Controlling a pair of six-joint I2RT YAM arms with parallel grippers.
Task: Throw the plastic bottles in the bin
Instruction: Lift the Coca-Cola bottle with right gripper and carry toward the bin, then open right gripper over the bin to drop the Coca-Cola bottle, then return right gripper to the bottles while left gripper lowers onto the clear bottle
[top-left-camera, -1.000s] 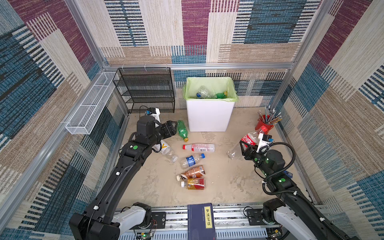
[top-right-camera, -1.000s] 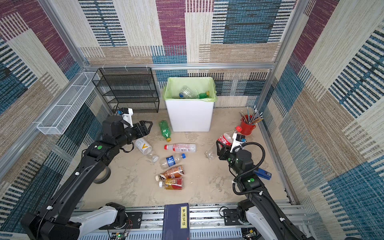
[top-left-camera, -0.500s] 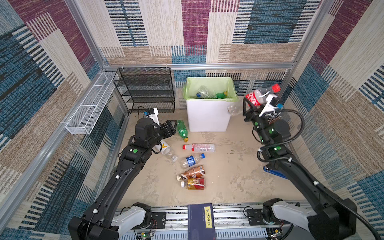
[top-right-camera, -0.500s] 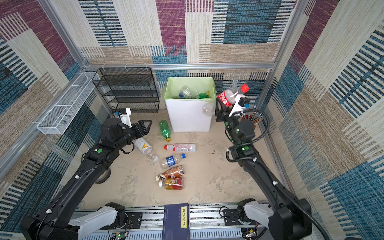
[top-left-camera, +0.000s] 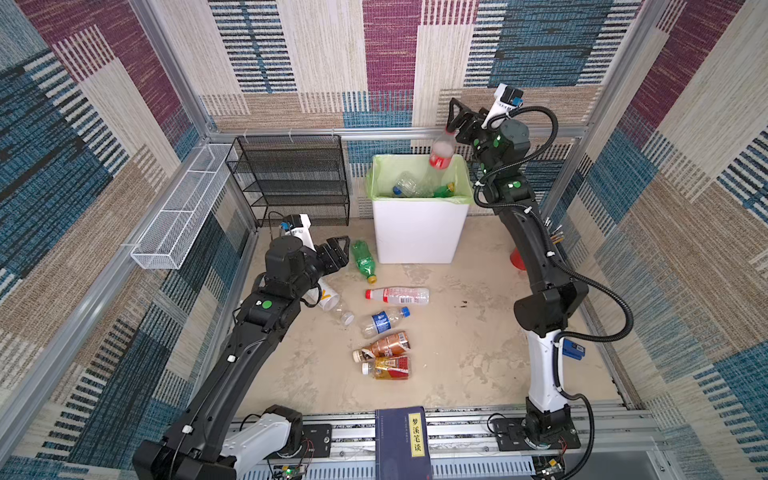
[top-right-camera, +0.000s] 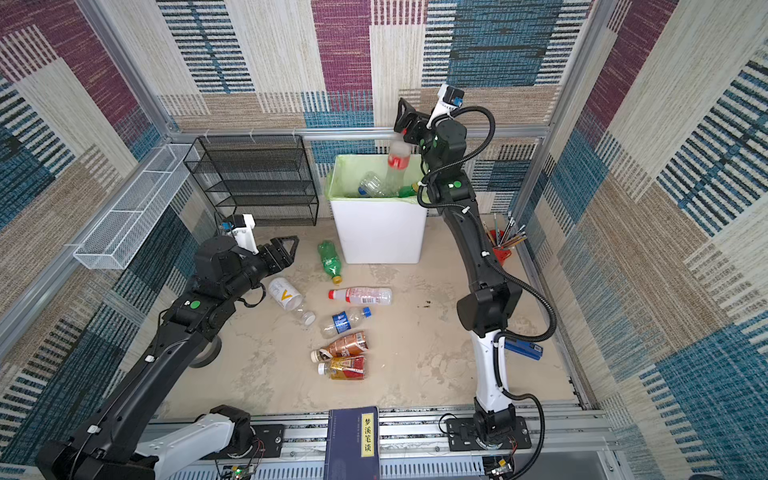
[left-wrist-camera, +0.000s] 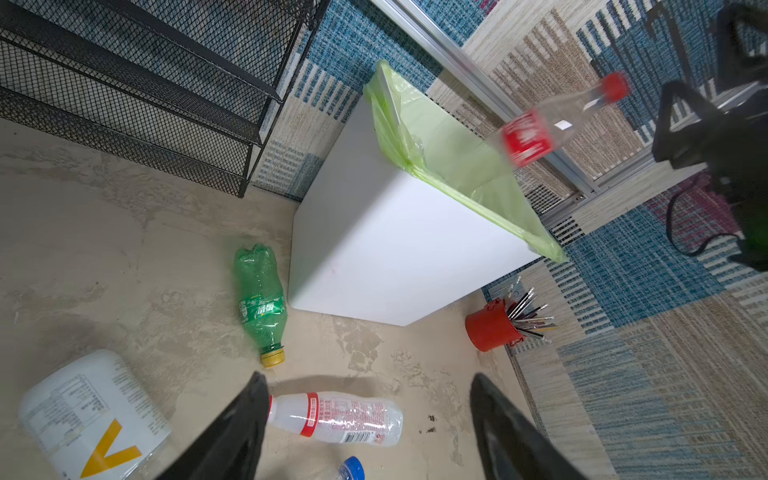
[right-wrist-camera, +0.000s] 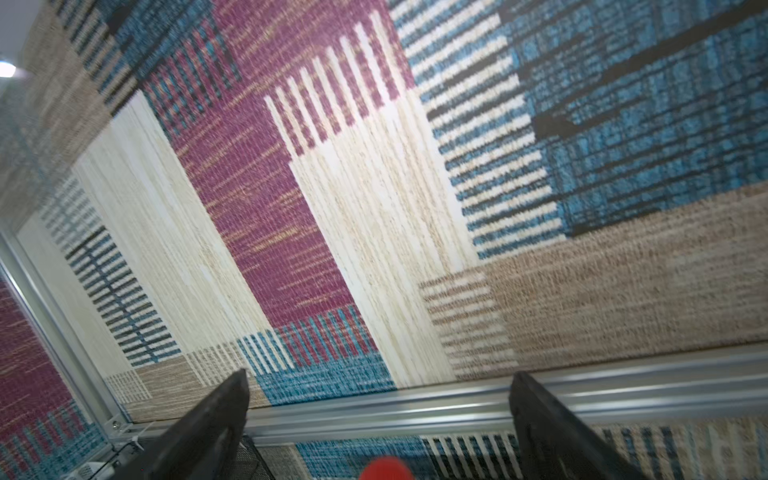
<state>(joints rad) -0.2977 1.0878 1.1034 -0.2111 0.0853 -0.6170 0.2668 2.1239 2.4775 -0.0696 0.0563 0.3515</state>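
Now right jaws wide, bottle (top-left-camera: 441, 150) airborne below.

surface: mottled beige floor (top-left-camera: 457, 353), stained. standing on it: tall white plastic bin (top-left-camera: 419, 232) with a green bag at the back, black mesh shelf rack (top-left-camera: 291, 183) beside it, red cup of pencils (left-wrist-camera: 490, 328) at its other side. lying on their sides: green bottle with yellow cap (top-left-camera: 363, 261) just beside the bin; clear red-capped bottle (top-left-camera: 398, 295); clear blue-labelled bottle (top-left-camera: 382, 321); white-labelled bottle with yellow mark (top-right-camera: 286, 294); brown bottle (top-left-camera: 384, 345) and amber bottle (top-left-camera: 388, 368), side by side.
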